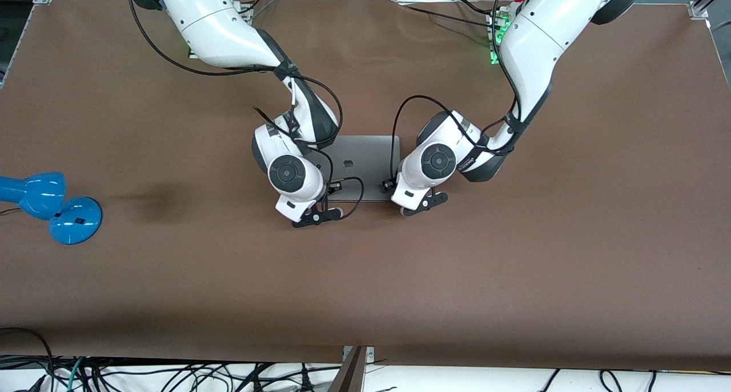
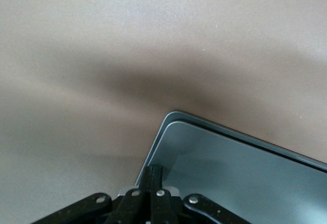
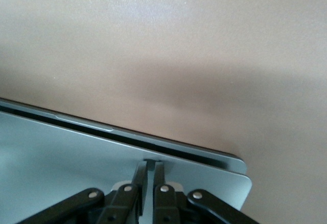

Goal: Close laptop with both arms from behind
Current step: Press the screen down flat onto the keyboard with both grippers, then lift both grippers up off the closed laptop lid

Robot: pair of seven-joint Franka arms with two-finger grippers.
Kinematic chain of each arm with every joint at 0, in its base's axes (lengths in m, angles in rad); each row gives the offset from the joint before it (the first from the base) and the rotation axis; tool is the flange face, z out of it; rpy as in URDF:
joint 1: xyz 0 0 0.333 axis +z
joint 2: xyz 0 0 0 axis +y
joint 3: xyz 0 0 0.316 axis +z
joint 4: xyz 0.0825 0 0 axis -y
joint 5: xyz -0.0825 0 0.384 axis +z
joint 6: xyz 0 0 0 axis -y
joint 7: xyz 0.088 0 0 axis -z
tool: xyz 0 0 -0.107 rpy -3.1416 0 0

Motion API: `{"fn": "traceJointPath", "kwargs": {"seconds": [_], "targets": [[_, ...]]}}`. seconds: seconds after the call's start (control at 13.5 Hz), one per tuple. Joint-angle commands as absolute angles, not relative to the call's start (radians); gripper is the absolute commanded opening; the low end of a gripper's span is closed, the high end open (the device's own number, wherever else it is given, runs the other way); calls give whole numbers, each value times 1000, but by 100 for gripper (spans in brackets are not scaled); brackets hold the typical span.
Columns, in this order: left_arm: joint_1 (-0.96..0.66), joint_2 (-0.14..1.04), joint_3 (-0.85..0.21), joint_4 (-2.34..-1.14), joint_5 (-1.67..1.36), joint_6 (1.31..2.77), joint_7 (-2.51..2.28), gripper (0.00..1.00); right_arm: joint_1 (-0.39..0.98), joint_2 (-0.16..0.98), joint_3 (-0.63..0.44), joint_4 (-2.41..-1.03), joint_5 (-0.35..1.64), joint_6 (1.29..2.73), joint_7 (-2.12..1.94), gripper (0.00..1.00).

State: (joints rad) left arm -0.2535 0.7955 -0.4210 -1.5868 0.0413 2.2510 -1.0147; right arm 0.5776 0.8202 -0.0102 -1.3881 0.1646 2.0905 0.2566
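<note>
The space-grey laptop [image 1: 365, 152] lies in the middle of the brown table [image 1: 514, 255], its lid with the dark apple logo facing up. The lid is almost down; the right wrist view shows a thin dark slit between lid [image 3: 66, 157] and base. My right gripper [image 1: 337, 186] is shut, its fingertips [image 3: 139, 175] pressing on the lid near the edge closest to the front camera, at the corner toward the right arm's end. My left gripper [image 1: 390, 185] is shut, its fingertips [image 2: 158, 175] on the lid [image 2: 240, 178] at the other corner of that edge.
A blue desk lamp [image 1: 51, 206] lies on the table at the right arm's end, well away from the laptop. Cables run along the table edge nearest the front camera. Green-lit electronics [image 1: 497, 29] sit by the left arm's base.
</note>
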Motion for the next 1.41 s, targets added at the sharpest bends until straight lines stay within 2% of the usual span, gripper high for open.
{"fn": "traceJointPath", "kwargs": {"seconds": [0.0,0.59,1.11,1.19,1.33], "targets": [[-270,827,-413,-1554,89,2270,-1037,0,571,824,-5,-1391,153,2115,239,12],[-259,819,-414,-1552,92,2270,-1035,0,564,853,-5,-1391,153,2137,189,12],[-227,735,-419,-1551,89,2192,-1029,0,563,851,-5,-1394,158,2137,187,12],[-218,720,-420,-1551,87,2166,-1029,0,561,848,-3,-1393,166,2137,184,17],[-212,681,-422,-1551,80,2132,-1026,0,548,844,-5,-1391,172,2126,187,53]]}}
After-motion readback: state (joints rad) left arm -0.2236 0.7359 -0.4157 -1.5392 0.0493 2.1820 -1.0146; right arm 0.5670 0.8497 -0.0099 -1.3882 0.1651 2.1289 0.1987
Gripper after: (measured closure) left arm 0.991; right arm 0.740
